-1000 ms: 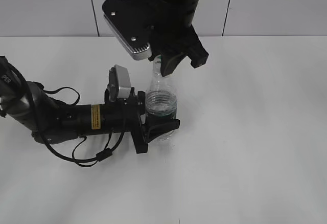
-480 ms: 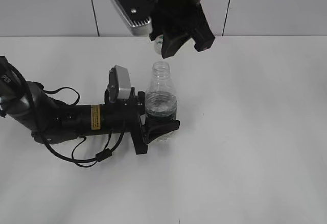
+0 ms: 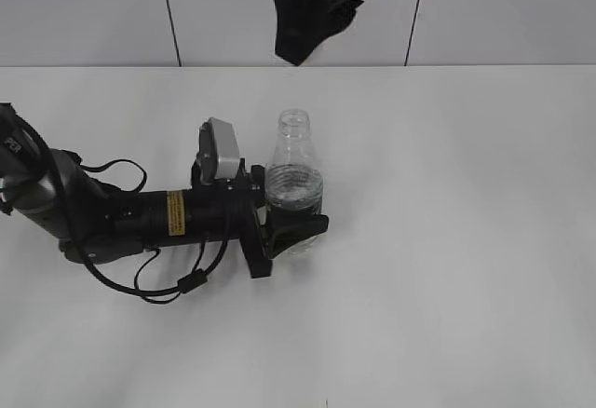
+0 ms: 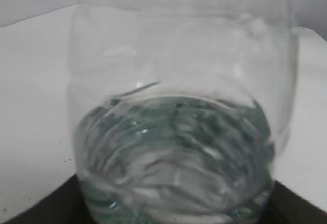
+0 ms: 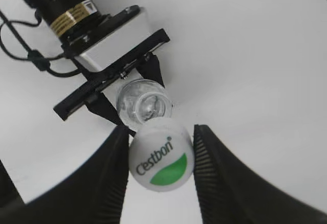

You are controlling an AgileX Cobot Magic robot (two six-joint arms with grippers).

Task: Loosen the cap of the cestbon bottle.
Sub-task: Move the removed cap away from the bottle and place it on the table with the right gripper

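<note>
Upright near table (image 3: 484, 240) centre: cestbon bottle (image 3: 294, 184), neck open, partly filled with clear water, clamped at its label band by left gripper (image 3: 279, 217) reaching in from 9 o'clock. Lifted off toward 12 o'clock: white cap (image 5: 161, 154) with green mark, pinched between right gripper (image 5: 159, 175) fingers.

The white cap (image 5: 161, 155) bore the dark word "Cestbon" above a green leaf-shaped mark. A yellow label (image 3: 174, 213) sat on the left arm (image 3: 140, 217), its print too small to read.
</note>
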